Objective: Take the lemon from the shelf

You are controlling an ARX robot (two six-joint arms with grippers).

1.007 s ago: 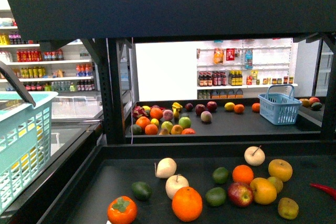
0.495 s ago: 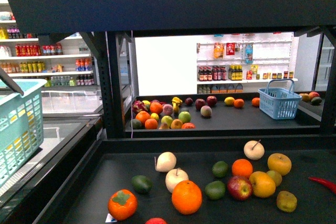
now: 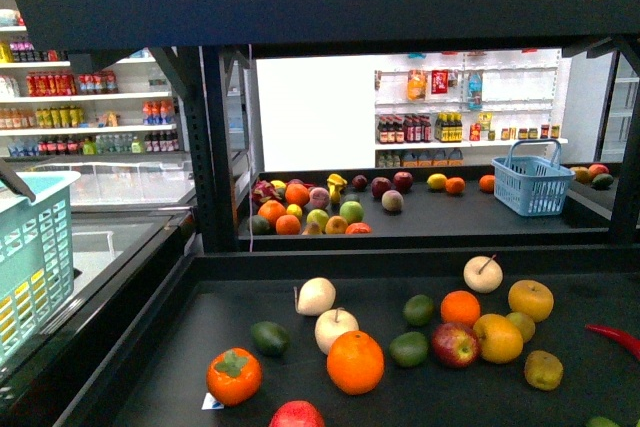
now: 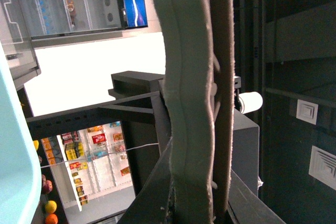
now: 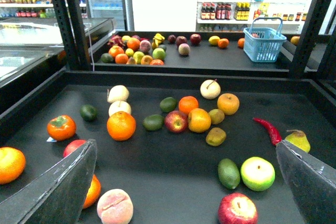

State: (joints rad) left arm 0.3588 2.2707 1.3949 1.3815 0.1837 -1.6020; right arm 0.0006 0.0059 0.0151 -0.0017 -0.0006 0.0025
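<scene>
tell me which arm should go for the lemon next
Right. Its gripper is open over the shelf, with the lemon in view on the far tray. The left gripper looks shut and sits off beside the basket.

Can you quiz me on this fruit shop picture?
1. True or false: the blue basket stands on the back tray.
2. The right gripper is: A) open, B) shut on a fruit, C) out of view.
3. What colour is the long chili?

Key: 1 true; 2 A; 3 red.
</scene>
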